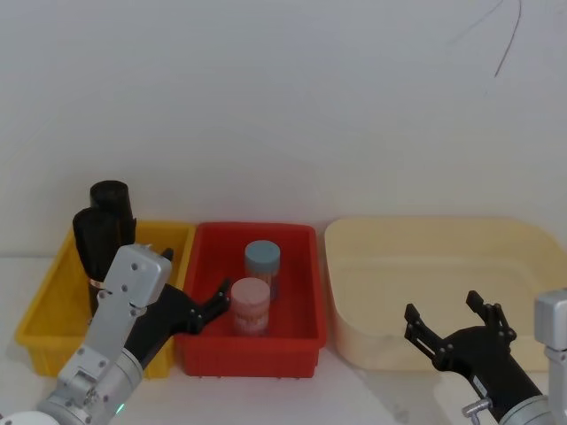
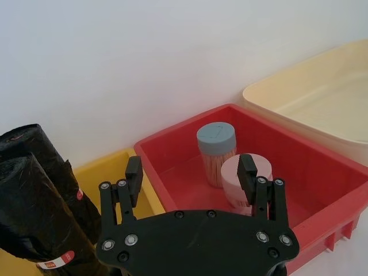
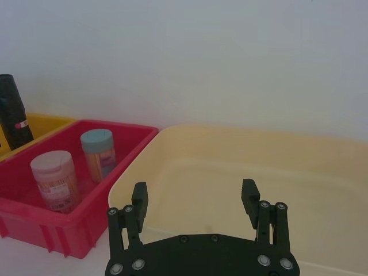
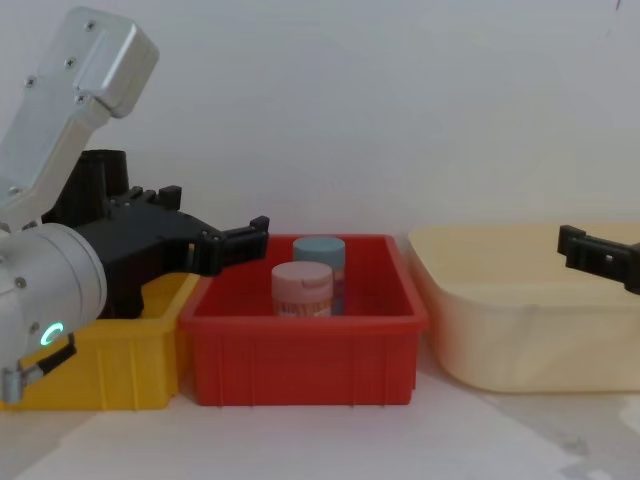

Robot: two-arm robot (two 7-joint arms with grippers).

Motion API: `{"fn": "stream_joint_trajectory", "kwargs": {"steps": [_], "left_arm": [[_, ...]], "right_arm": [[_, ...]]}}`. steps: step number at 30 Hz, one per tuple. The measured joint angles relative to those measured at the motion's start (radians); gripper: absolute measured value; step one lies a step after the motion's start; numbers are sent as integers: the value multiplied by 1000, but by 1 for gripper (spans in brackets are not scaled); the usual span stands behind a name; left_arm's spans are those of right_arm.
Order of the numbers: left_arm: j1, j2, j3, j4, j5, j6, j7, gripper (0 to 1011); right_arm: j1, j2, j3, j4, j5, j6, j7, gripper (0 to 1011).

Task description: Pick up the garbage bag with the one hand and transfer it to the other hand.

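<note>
Worktop nearest, pale and bare in front of the bins. Just above its near edge, left end effector on the green-lit arm: released, fingers spread wide, nothing between them, hanging over the front of the yellow bin at its junction with the red bin. Probably spread so as to take the roll's full width at the grasp to come. Right end effector, low at the front rim of the cream tub: likewise released and empty, well apart from the left, seemingly parked there for the hand-over.

Further in, inside the red bin, a pink-lidded jar and, behind it, a blue-lidded jar, both upright and no part of the job.

Furthest back, garbage bag, standing on end toward the back left of the yellow bin, touching a second black roll behind it; apparently propped by that neighbour and the bin wall. Not yet grasped.

Lower end sunk below the bin wall and screened by the left arm in the head view. White-and-red label band curving out of sight round the roll's side in the left wrist view. From the chest, both rolls mostly behind the arm. Contact between the rolls and the wall behind: impossible to tell.
</note>
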Motion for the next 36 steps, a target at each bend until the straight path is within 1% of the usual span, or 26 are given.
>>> {"fn": "stream_joint_trajectory", "kwargs": {"steps": [11, 14, 16, 17, 19, 20, 23, 24, 25, 27, 30, 31, 32, 33, 34, 35, 36], "left_arm": [[-5, -2, 1, 0, 0, 3, -2, 1000], [-15, -5, 4, 0, 1, 16, -9, 1000], [-28, -7, 6, -7, 2, 34, -17, 1000], [-37, -8, 6, -14, 2, 47, -21, 1000], [-43, -8, 6, -20, 2, 55, -24, 1000], [-57, -9, 6, -35, 2, 81, -31, 1000], [-72, -8, 3, -54, 2, 108, -38, 1000], [-84, -6, 0, -71, 1, 127, -42, 1000], [-84, -6, 0, -71, 1, 127, -42, 1000], [-103, 4, -12, -106, -2, 176, -52, 1000], [-110, 16, -30, -141, -7, 213, -57, 1000], [-112, 25, -43, -161, -14, 240, -61, 1000], [-111, 32, -53, -176, -17, 252, -63, 1000], [-107, 43, -71, -197, -24, 274, -66, 1000], [-103, 49, -80, -207, -30, 287, -67, 1000], [-99, 54, -89, -217, -34, 297, -69, 1001], [-91, 62, -104, -230, -39, 306, -70, 1000]], "right_arm": [[2, 0, 1, 1, 0, 1, 3, 1004], [11, 1, 2, 4, 5, 4, 13, 1004], [17, 1, 3, 5, 9, 7, 20, 1004], [36, 0, 4, 6, 17, 14, 32, 1004], [40, 0, 4, 7, 21, 17, 37, 1004], [48, -2, 4, 8, 24, 20, 41, 1004], [88, -12, 2, 12, 45, 40, 66, 1004], [100, -16, -1, 14, 49, 44, 71, 1004], [109, -19, -2, 16, 54, 48, 76, 1004], [137, -29, -10, 22, 66, 62, 92, 1004], [180, -44, -25, 34, 80, 80, 111, 1004], [199, -52, -35, 41, 85, 89, 120, 1004], [212, -57, -42, 46, 87, 94, 125, 1004], [222, -61, -47, 49, 89, 98, 129, 1004], [232, -65, -52, 53, 91, 104, 135, 1004], [253, -73, -65, 63, 94, 113, 143, 1004], [265, -79, -75, 70, 95, 117, 147, 1004]]}}
